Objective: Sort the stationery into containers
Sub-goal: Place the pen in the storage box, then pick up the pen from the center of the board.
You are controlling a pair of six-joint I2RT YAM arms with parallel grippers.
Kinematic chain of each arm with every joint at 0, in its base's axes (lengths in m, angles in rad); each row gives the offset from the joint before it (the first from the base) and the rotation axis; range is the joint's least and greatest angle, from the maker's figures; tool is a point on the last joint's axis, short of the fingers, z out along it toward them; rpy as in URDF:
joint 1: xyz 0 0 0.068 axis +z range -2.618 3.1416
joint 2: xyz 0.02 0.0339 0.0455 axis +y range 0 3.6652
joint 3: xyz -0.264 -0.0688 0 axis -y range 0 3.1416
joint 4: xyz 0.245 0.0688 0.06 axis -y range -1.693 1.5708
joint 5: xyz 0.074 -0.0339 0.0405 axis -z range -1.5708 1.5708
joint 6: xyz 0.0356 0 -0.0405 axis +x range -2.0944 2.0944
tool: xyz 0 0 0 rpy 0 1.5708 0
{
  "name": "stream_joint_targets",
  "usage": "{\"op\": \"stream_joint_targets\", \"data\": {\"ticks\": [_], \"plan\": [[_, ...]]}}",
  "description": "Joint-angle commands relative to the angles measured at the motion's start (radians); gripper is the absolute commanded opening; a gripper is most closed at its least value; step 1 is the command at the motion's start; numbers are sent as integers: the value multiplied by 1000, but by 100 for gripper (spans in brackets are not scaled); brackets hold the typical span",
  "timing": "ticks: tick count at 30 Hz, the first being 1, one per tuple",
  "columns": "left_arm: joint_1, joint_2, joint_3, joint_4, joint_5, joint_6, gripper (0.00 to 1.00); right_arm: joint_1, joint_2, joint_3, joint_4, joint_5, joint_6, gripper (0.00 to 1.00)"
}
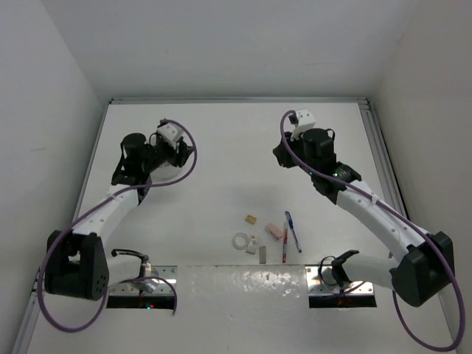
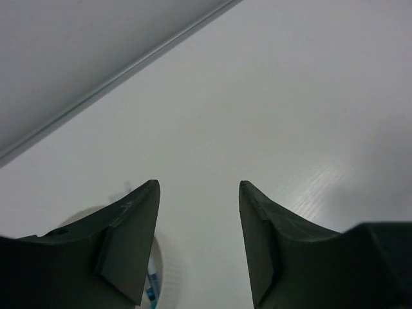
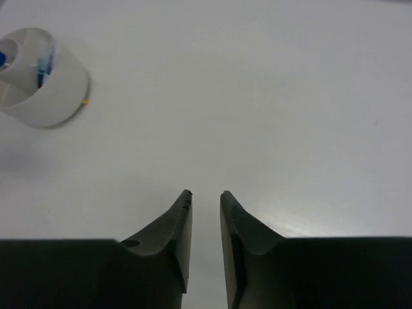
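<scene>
stationery point(image 1: 273, 231) untouched; left gripper point(image 2: 199, 184) wide apart, right gripper point(image 3: 205, 192) barely ajar, both empty

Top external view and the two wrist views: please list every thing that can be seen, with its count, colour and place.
table: 1, white, under everything
tub: 1, white, round, upper left of the right wrist view, blue items inside
tan block: 1, tan, far side of the cluster at near centre
pink eraser: 1, pink, left of the blue pen
blue pen: 1, blue, right end of the cluster
red pen: 1, red, nearer than the pink eraser
tape ring: 1, whitish, left end of the cluster
small white pieces: 2, beside the ring, too small to name
left gripper: 1, dark, open wide
right gripper: 1, dark, narrowly open, holding nothing
</scene>
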Motion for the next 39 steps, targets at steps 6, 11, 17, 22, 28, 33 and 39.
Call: {"op": "stream_joint_targets", "data": {"ticks": [6,11,17,22,28,33,39], "plan": [[-215,-202,-50,-75,-198,-131,49,38,-169,-197,-466,223,250,29],[-293,-230,-83,-100,-312,-203,49,89,-232,-319,-563,234,373,8],[-328,-265,-125,-60,-407,-236,50,156,-171,-388,-579,186,417,13],[-335,-305,-156,-57,-421,-254,50,175,-151,-440,-540,145,446,16],[-336,-323,-171,-49,-444,-254,50,198,-97,-484,-510,120,465,22],[-333,-325,-177,-38,-451,-251,50,202,-48,-492,-471,108,454,26],[-332,-325,-171,-29,-467,-251,50,178,7,-497,-433,139,475,16]]}}
